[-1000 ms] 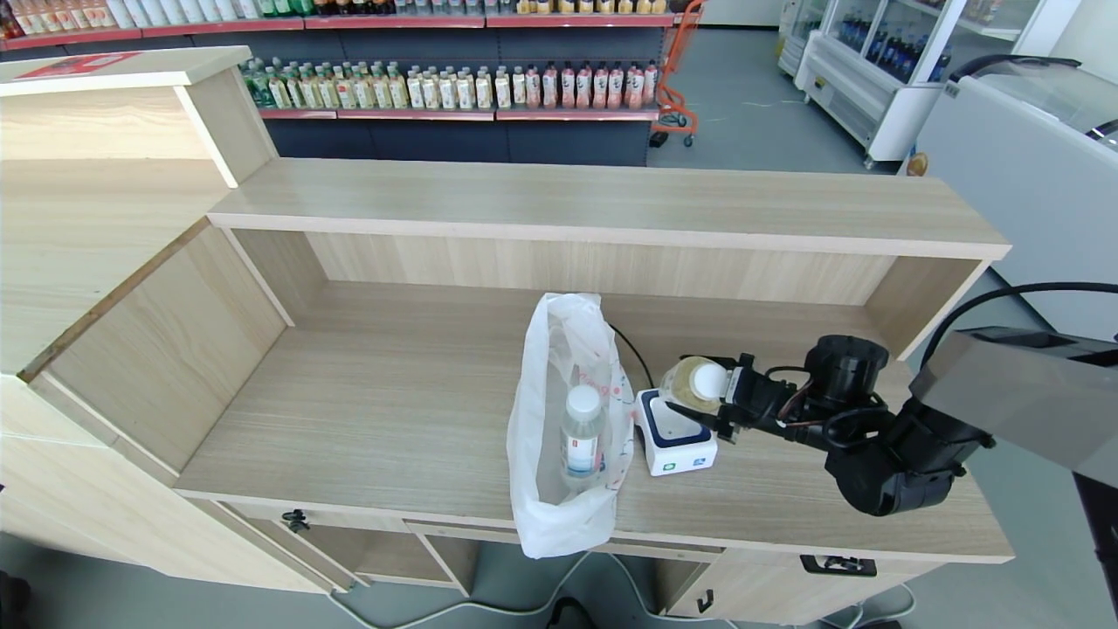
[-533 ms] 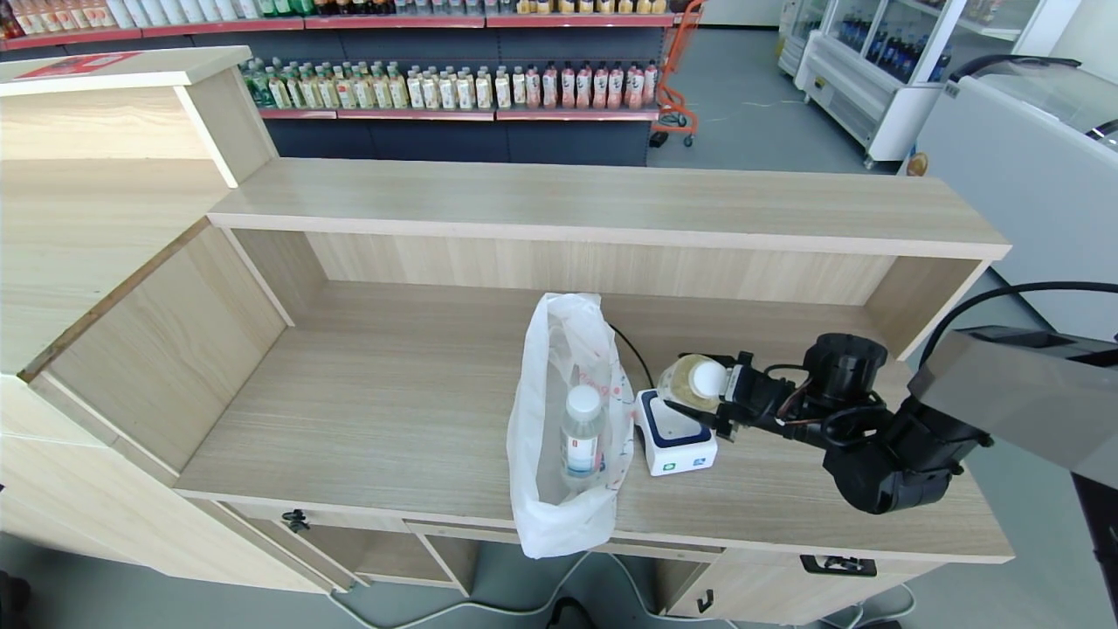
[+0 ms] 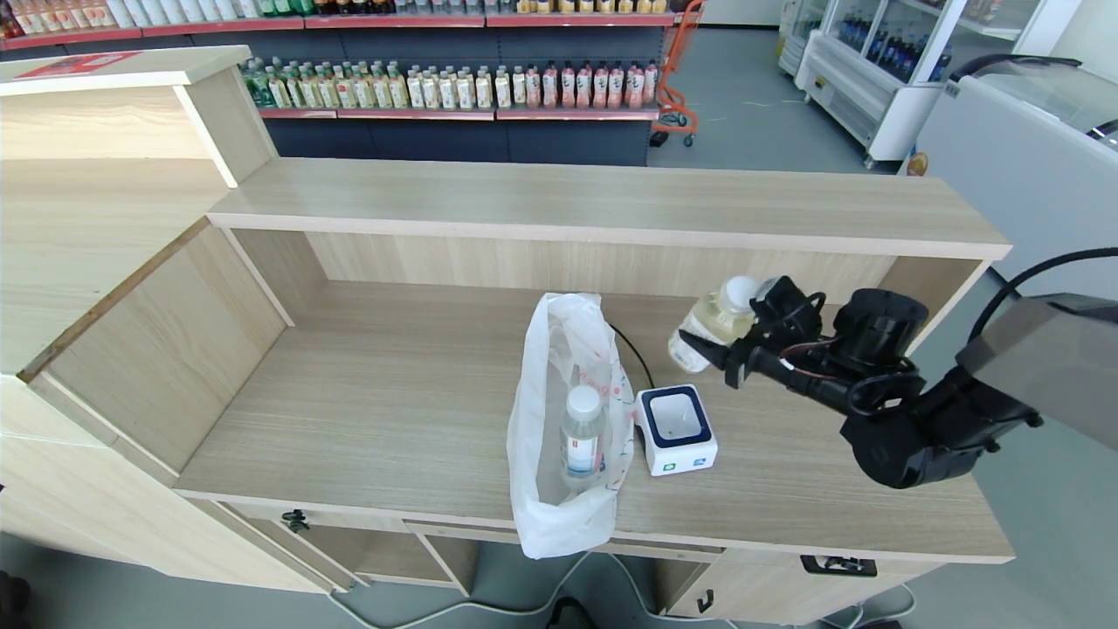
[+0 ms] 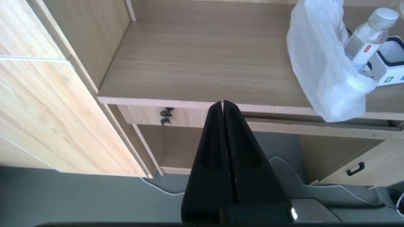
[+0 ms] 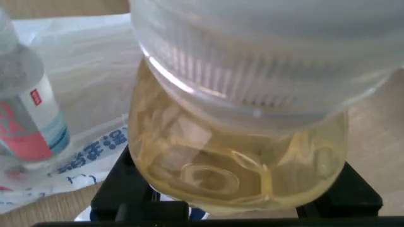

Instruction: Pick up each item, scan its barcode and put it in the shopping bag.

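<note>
My right gripper (image 3: 741, 325) is shut on a bottle of yellowish drink (image 3: 706, 330) with a white cap (image 3: 739, 291), holding it tilted in the air above and behind the white barcode scanner (image 3: 675, 428). Up close, the yellowish bottle (image 5: 240, 157) sits between the dark fingers (image 5: 120, 189). The white shopping bag (image 3: 550, 489) stands open left of the scanner, with a clear water bottle (image 3: 583, 437) upright inside. My left gripper (image 4: 223, 107) is shut with nothing in it, high in front of the counter's front edge, left of the bag (image 4: 319, 57).
The wooden counter (image 3: 376, 402) has a raised back ledge (image 3: 603, 205) and side walls. A black cable (image 3: 631, 354) runs from the scanner behind the bag. Drawers with handles (image 4: 166, 114) sit under the front edge. Store shelves and fridges stand behind.
My right gripper has lifted the yellowish bottle from just over the scanner, up and toward the back right. The bottle now tilts and the scanner's window is uncovered.
</note>
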Controlling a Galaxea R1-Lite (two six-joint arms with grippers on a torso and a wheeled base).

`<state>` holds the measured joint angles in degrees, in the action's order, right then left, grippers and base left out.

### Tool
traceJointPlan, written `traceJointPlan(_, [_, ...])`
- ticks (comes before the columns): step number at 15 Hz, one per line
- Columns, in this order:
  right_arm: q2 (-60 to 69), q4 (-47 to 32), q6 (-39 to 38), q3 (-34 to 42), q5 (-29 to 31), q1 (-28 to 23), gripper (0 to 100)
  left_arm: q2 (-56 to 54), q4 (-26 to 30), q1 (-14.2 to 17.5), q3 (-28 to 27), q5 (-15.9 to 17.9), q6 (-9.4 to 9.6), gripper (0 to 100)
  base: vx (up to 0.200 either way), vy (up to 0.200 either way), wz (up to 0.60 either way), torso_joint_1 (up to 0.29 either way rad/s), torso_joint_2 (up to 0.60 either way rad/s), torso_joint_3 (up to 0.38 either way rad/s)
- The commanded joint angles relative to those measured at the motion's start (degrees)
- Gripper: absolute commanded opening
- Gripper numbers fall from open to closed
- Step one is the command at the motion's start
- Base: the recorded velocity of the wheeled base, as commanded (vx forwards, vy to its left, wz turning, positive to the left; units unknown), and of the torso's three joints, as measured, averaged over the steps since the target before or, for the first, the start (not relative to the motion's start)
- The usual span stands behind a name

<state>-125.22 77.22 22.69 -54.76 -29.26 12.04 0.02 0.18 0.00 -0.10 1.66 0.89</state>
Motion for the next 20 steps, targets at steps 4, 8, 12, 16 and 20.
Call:
traceJointPlan(4, [14.7,-4.3,-17.0,10.2,15.5,-1.0,0,0.0,0.0,0.0,0.0,0.0,-0.01,0,0.0,0.05,0.0,0.001,0.0,0.001])
traceJointPlan(8, [15.6,-4.1,-20.0,13.5,16.5,-1.8,0,0.1,0.0,0.0,0.0,0.0,-0.1,0,0.0,0.2,0.0,0.001,0.0,0.005])
traceJointPlan(12, [14.3,-4.6,-22.7,12.7,17.7,-0.9,0,0.0,0.1,0.0,0.0,0.0,-0.1,0,0.0,0.1,0.0,0.0,0.01,0.001])
traceJointPlan(16, [8.2,-4.8,-24.4,7.6,18.0,3.6,0,0.0,0.0,0.0,0.0,0.0,-0.01,0,0.0,0.0,0.0,0.0,0.0,0.0])
traceJointPlan(20, [0.6,-4.9,-24.2,1.3,18.0,7.7,0,0.0,0.0,0.0,0.0,0.0,-0.01,0,0.0,0.0,0.0,0.0,0.0,0.0])
